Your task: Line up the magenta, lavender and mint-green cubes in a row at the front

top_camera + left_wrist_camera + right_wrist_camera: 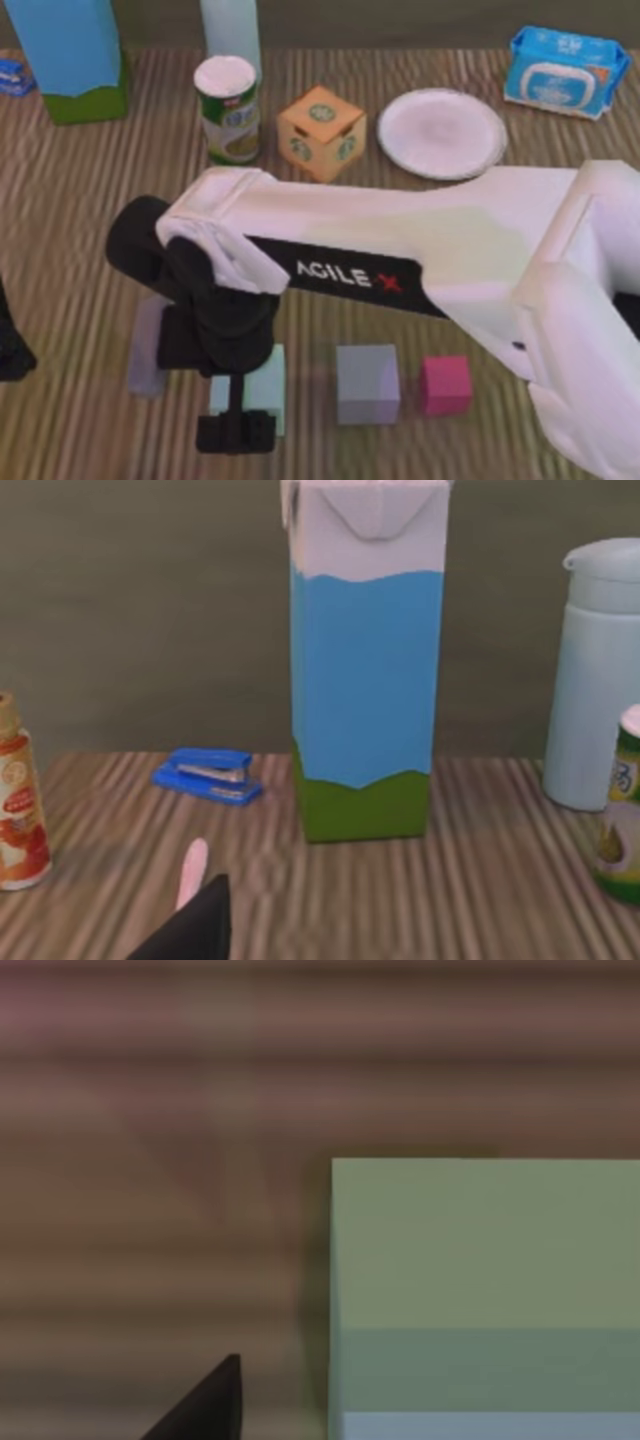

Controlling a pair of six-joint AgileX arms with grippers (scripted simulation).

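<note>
1. My right arm reaches across the table from the top view's right, and its gripper [236, 425] hangs over the mint-green cube [262, 385] at the front, left of centre.
2. I cannot tell how wide the fingers stand or whether they hold the cube: from above the wrist covers them. The right wrist view shows only one dark fingertip [205, 1405] clear of the cube's side, with the cube [485, 1260] filling much of that view.
3. The lavender cube [367, 383] sits just right of the mint one, apart from it, and the magenta cube [445, 385] just right of that. All three lie roughly in one line along the front.
4. I judge the cubes to be light, rigid blocks with flat, smooth faces. I would take one by two opposite side faces, about mid-height, square on so it doesn't twist or slip.
5. My left arm is parked at the table's left edge [12, 345], facing the milk carton [365, 660]. Its fingers I can't read.
</note>
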